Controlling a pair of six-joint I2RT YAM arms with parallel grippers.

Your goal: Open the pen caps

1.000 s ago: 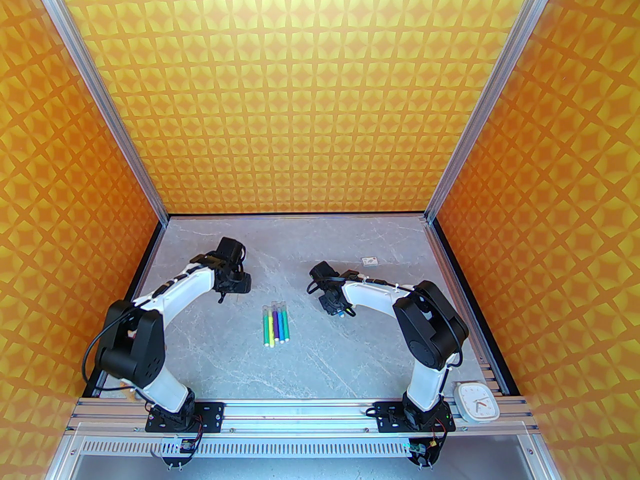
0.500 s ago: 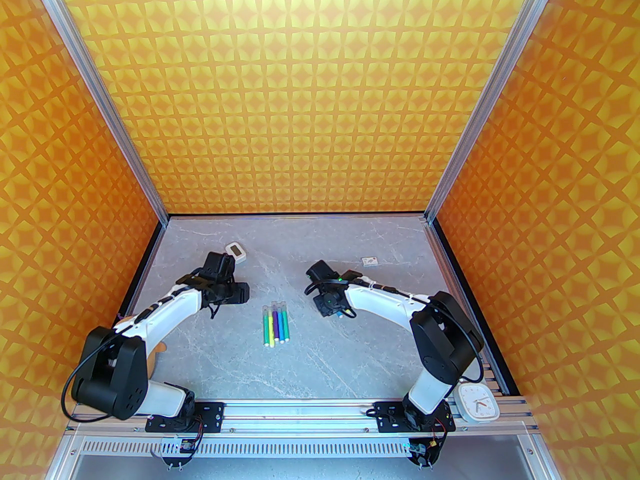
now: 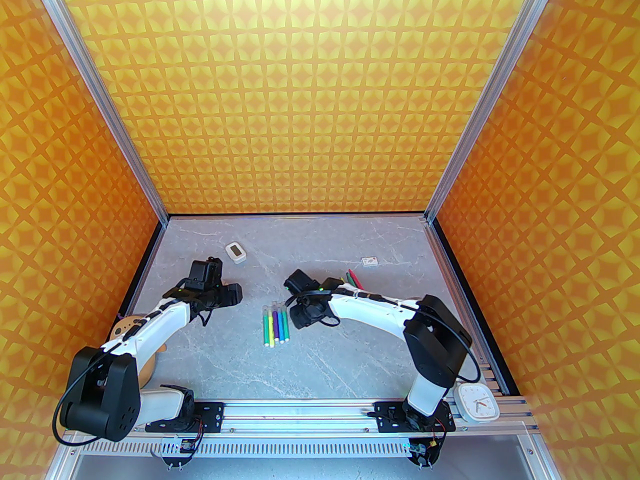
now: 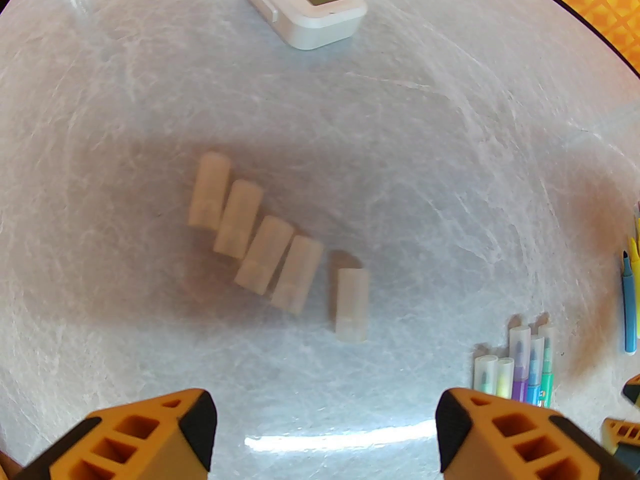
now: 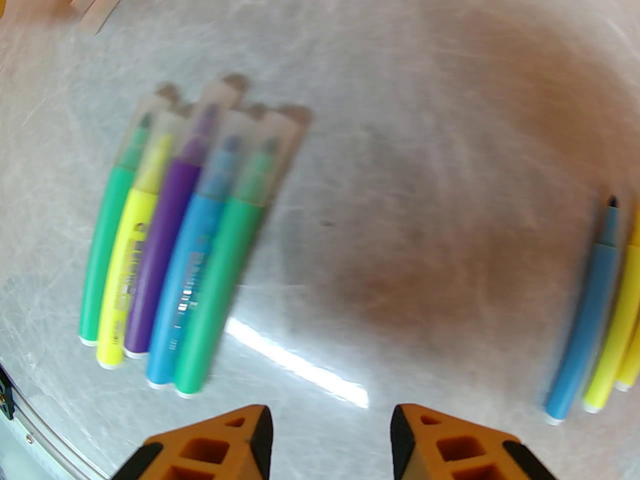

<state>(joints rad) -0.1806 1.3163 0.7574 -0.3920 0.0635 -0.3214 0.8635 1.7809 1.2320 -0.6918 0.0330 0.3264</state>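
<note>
Grey marble-patterned worktop (image 3: 350, 363) with both arms reaching inward. Five short felt-tip pens (image 3: 275, 324) with green, yellow, purple, blue and green plastic barrels lie side by side at mid-worktop, white end plugs toward the arm bases. Each tip is covered by a translucent whitish fitted cap (image 5: 222, 113). The right pincer (image 5: 330, 438) hangs just to the right of this row's capped ends, and its orange fingers (image 5: 225, 443) with black pads are spread with nothing between them. The left pincer (image 4: 325, 433), likewise spread and empty, hangs to the left of the row, apart from it. Ahead of it five loose translucent whitish tube-shaped pen caps (image 4: 264, 254) lie on the worktop: four in a close slanted row, the fifth just beside its right end. Further uncapped pens (image 5: 585, 318), a blue one with a bare tip next to yellow ones, lie well to the right of the capped row. A white rectangular device (image 4: 305, 3) with a grey screen lies toward the far left. A white square clock (image 3: 477, 402) sits by the right arm's base.
</note>
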